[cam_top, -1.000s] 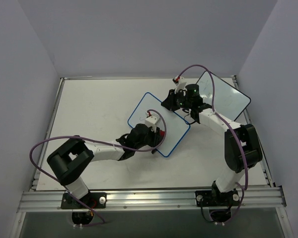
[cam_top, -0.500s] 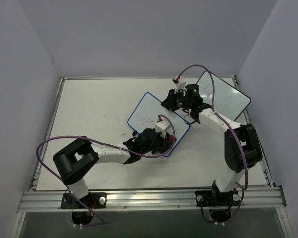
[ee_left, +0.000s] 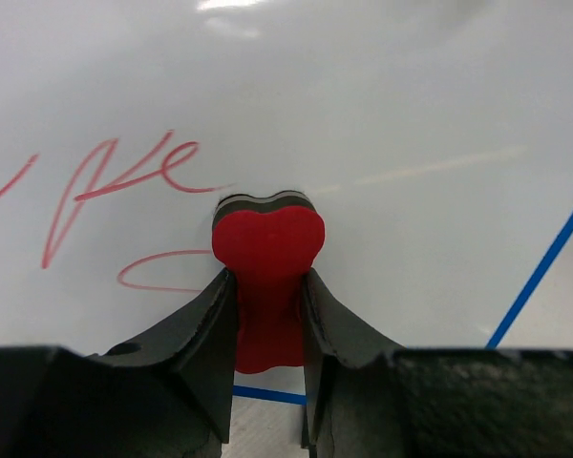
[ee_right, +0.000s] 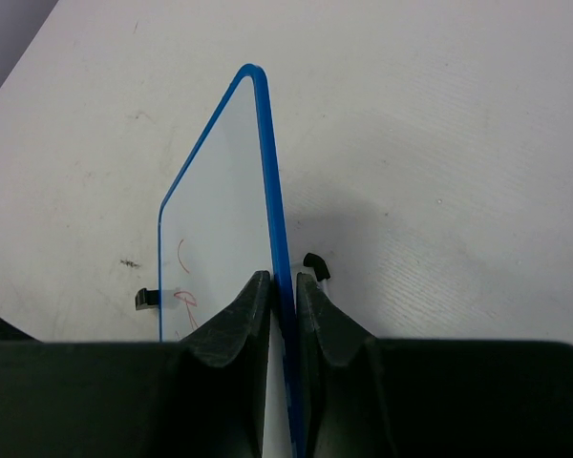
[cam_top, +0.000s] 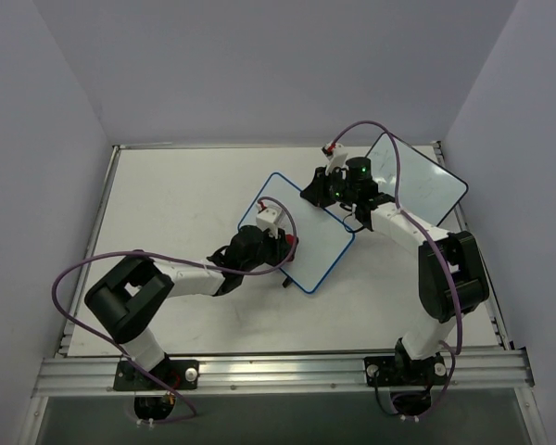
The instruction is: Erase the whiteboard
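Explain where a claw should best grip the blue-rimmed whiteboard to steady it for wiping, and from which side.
Grip the whiteboard by its thin blue rim, coming edge-on from its far right side, away from the red writing. The panel is flat and thin, so a claw can straddle it, as the right claw does, leaving the face free for the eraser.

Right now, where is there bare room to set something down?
Bare tabletop lies far-left, between the table's rim and the blue-edged whiteboard. Another patch sits near, between the left arm and right arm. Crowded: the far-right corner, where the right gripper clamps the board beside a second whiteboard.
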### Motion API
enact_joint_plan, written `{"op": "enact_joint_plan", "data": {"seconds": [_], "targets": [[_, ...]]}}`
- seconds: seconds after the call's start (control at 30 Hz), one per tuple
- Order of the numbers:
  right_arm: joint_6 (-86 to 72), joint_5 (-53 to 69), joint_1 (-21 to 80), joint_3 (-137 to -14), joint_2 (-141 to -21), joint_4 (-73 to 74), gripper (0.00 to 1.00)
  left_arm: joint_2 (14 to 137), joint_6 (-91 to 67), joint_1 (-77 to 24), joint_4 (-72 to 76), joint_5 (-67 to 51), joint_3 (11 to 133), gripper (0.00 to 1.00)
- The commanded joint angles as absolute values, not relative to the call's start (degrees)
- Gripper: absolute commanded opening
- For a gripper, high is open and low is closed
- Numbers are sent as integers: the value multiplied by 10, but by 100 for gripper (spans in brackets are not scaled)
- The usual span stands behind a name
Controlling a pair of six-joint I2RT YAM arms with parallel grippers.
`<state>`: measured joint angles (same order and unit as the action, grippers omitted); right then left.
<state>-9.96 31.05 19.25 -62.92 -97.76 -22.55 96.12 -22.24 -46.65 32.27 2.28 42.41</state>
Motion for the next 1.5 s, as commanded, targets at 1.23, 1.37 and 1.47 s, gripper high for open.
{"op": "enact_joint_plan", "data": {"seconds": [1.23,1.37,1.47], "targets": [[-100,334,222,-635,-996,-170,0,990,-190,-502,317,27,453,2],[-99,334,222,-636,-997,-170,0,994,-198,-474,311,20,463,2],[-98,335,222,-637,-997,-170,0,1001,-202,-457,293,21,472,2]]}}
